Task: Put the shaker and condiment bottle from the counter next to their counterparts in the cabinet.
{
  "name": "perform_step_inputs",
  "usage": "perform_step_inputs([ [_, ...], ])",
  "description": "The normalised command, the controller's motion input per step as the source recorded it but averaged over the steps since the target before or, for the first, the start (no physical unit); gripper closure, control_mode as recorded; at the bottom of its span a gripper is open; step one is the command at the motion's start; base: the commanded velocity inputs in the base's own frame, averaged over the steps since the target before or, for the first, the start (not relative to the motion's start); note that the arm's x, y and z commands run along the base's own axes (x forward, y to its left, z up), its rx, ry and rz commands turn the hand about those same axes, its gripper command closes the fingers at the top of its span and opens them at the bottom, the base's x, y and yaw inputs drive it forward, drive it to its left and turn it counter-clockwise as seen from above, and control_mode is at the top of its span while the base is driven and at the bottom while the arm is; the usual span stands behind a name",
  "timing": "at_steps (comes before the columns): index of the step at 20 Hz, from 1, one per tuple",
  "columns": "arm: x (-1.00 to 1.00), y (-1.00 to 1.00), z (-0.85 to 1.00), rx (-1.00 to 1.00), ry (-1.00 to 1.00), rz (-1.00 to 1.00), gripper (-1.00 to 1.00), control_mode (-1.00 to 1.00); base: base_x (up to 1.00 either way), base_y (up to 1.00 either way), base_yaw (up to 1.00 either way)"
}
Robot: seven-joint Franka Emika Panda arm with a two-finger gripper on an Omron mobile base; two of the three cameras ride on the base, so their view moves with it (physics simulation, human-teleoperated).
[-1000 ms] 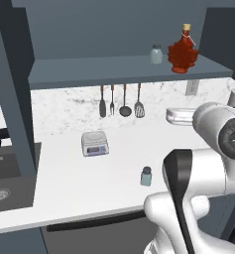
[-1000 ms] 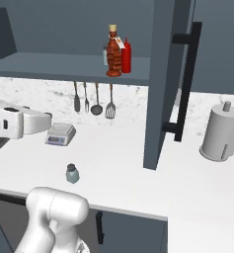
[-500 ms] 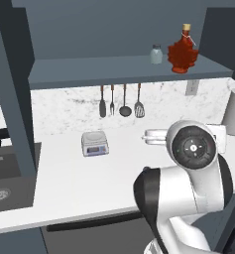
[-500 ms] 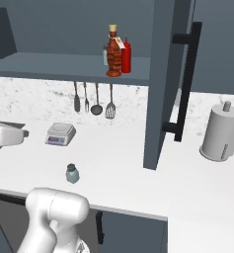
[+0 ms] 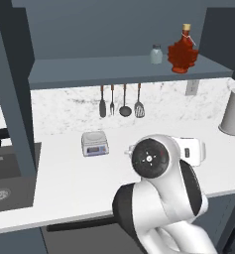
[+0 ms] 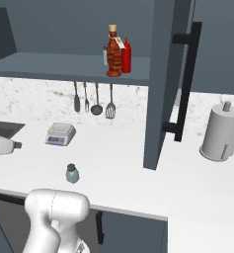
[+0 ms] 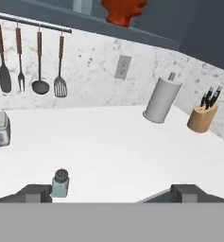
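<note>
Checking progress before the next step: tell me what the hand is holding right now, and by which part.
Nothing. The hand is open and empty over the counter; the shaker stands free on it, near one fingertip.

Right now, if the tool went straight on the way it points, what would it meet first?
Probably bare counter. The open tool aims across it toward the paper towel roll and backsplash. The shaker stands by one fingertip, off the centre line, though depth is hard to judge.
</note>
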Motion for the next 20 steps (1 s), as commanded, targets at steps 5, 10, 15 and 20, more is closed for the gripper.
perform_step_inputs([
  [5,0.02,-0.08,-1.0,-0.03,-0.14,0.0,-1.0,-1.0,0.0,0.0,0.0],
  [10,0.03,-0.15,-0.98,0.0,-0.13,0.01,-1.0,-1.0,0.0,0.0,0.0],
  [15,-0.05,0.2,-0.39,-0.05,-0.04,0.02,-1.0,-1.0,0.0,0.0,0.0],
  [20,0.03,0.04,-0.46,-0.02,-0.17,0.0,-1.0,-1.0,0.0,0.0,0.0],
])
